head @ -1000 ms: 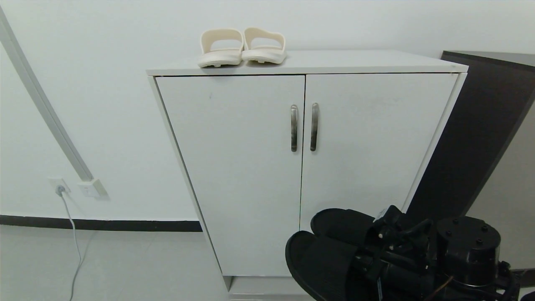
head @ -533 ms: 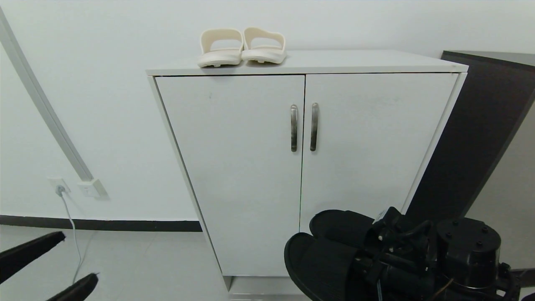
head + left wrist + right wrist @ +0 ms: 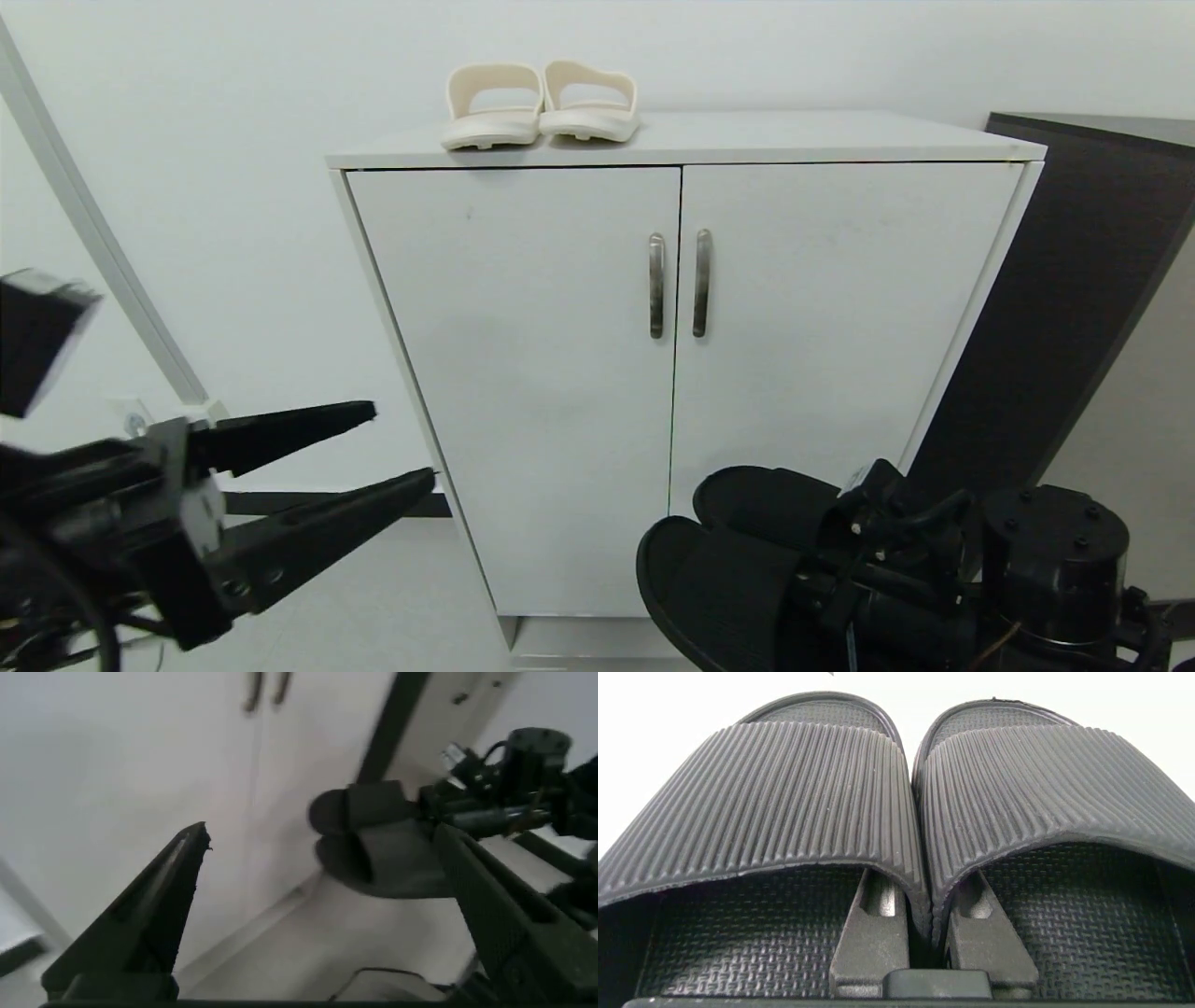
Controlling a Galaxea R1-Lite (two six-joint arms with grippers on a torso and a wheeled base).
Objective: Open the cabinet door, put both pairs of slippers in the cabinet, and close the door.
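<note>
Our right pincer (image 3: 924,938) is clamped on the pair of black slippers (image 3: 738,551), low in front of the cabinet (image 3: 523,373), whose doors are shut. Our left pincer (image 3: 403,442) stands apart, left of the cabinet. The cream slippers (image 3: 541,103) sit on top of it.

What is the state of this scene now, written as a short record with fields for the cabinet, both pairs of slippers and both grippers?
Cabinet: both doors shut.
Cream slippers: side by side on the cabinet's top, towards its left end.
Black slippers: held together, low in front of the right door.
Right gripper: jaws shut on the black slippers' inner walls.
Left gripper: jaws open, empty, left of the cabinet.
Task step: door not yet opened.
</note>
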